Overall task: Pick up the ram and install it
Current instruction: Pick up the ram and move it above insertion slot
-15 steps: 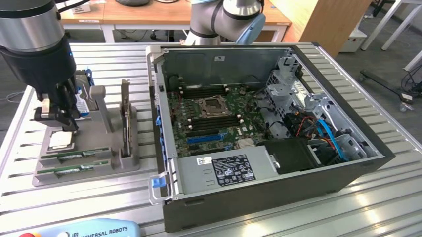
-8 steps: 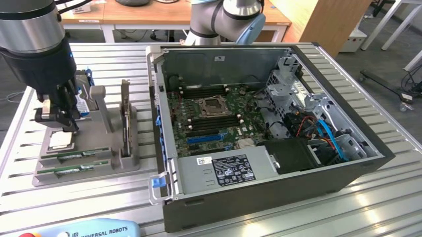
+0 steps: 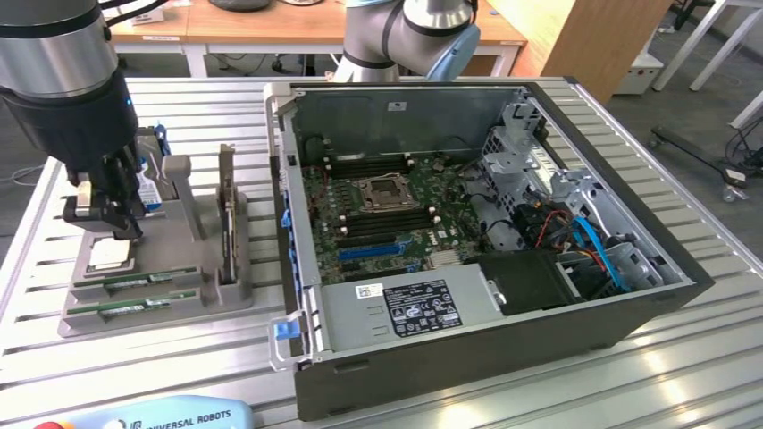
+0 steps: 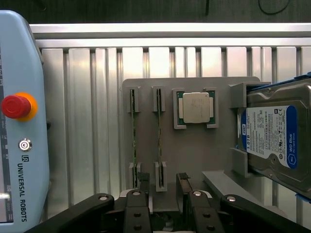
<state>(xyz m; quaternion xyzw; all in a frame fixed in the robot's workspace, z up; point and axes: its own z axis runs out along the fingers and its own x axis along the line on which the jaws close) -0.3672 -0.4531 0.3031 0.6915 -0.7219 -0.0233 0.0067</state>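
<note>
Near edge of table (image 3: 667, 375): light-blue control pendant (image 3: 167, 418) lying flat. The wrist view adds its red stop button (image 4: 14, 106) and the maker's name on its face.

Just beyond, at the exterior view's left: grey holder (image 3: 227, 295) on the table slats. Two green sticks stand on edge in its end slots, side by side and apart. The ram (image 3: 134, 284) is the farther of the two, next to the processor chip (image 3: 110, 255). The second stick (image 3: 131, 307) sits nearer the pendant. The ram is seated in the holder, not lifted and not in the computer.

Tool (image 3: 105, 223) hangs over the holder's far part. The exterior view does not show how its jaws stand. The wrist view does: tool (image 4: 163, 180) is about half open and grasps nothing. The black fingers hang well above the ram (image 4: 158, 131). The fingers do not touch it.

Wrist view also reads the blue-and-white label of the hard drive (image 4: 277, 141), which stands in a bracket beyond the chip (image 4: 196, 108).

The exterior view alone gives the dark card (image 3: 227, 210), upright at the holder's right edge. Right of it is the open computer case (image 3: 477, 349), motherboard (image 3: 381, 206) facing up.

Far: wooden desk (image 3: 298, 22).
</note>
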